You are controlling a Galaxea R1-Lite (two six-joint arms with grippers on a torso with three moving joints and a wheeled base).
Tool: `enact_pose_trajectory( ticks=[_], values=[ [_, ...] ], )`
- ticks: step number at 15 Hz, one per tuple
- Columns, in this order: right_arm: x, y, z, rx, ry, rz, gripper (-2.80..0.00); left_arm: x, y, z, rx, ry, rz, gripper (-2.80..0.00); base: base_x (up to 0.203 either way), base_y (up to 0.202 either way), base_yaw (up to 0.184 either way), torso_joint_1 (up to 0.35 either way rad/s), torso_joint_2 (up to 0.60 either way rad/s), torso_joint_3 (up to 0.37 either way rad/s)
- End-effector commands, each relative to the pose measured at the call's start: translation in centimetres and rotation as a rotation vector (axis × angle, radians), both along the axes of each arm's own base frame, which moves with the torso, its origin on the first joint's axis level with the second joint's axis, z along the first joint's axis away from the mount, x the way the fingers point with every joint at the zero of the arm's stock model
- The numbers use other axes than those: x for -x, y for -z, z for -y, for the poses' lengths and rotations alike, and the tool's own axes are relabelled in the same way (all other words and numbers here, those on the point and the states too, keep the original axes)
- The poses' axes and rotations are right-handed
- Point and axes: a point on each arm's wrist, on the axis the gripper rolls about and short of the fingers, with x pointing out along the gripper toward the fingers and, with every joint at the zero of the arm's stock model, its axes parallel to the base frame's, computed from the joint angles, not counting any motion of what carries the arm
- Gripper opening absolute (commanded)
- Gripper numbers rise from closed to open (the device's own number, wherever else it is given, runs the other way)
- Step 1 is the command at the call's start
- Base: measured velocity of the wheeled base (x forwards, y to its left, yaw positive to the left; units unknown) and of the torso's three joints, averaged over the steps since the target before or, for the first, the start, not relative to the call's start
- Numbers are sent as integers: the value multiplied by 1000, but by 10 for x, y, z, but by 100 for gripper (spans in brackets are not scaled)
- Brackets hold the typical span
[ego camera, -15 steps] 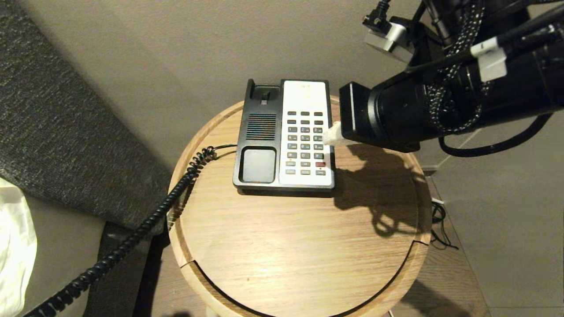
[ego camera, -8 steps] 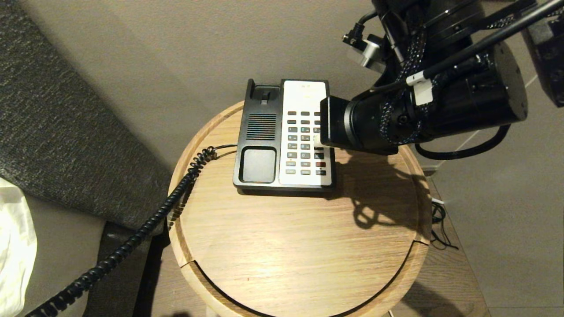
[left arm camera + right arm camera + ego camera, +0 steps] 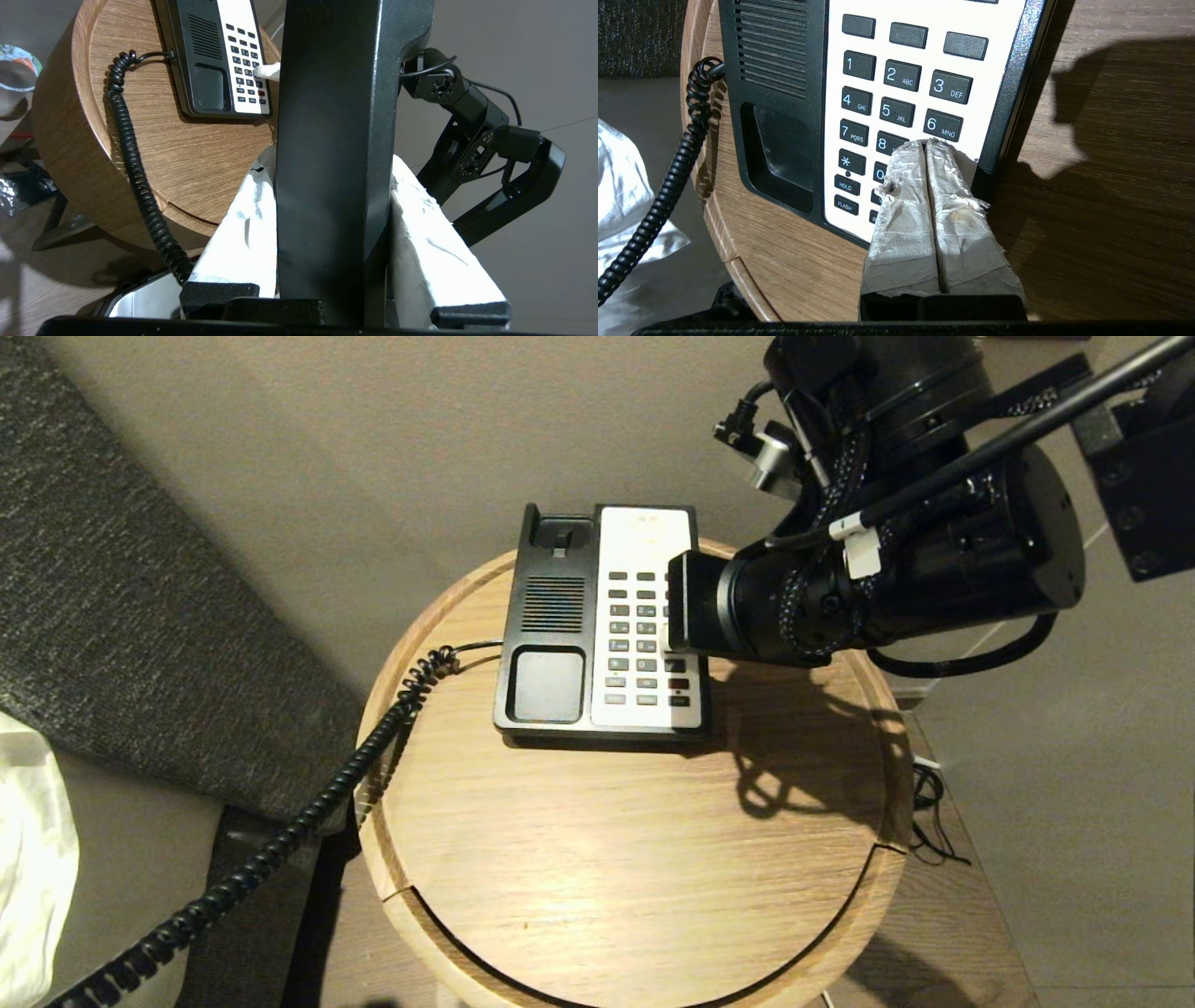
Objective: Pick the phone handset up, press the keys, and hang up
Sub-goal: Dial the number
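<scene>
Phone base (image 3: 602, 625) on round table (image 3: 635, 859)

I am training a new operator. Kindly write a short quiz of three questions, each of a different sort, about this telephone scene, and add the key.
1. True or false: the phone handset rests in the cradle of the phone base.
2. Which gripper is at the keys? A) left gripper B) right gripper C) neither
3. Fill in: the fingers of the right gripper are pressed ______.

Key
1. False: the left gripper holds it clear of the round table, fingers clamped on either side.
2. B: its tips are at the 8 and 9 keys.
3. Together.
</scene>
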Motion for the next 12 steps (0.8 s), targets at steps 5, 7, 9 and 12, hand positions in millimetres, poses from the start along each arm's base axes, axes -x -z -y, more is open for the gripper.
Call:
enact_pose_trajectory(
  ticks=[5, 7, 9, 12],
  values=[
    [4, -9, 4, -23, 4, 13, -280, 1, 1, -1, 3, 0, -2, -280, 0, 0, 0, 0, 0, 0],
    [10, -14, 10, -35, 1, 15, -280, 1, 0, -1, 4, 1, -2, -280, 0, 0, 0, 0, 0, 0],
    [15, -18, 14, -40, -1, 16, -280, 1, 0, -1, 5, 1, -1, -280, 0, 0, 0, 0, 0, 0],
    [21, -17, 18, -35, -11, -3, -280, 1, 0, -1, 4, 2, -1, -280, 0, 0, 0, 0, 0, 0]
  ],
)
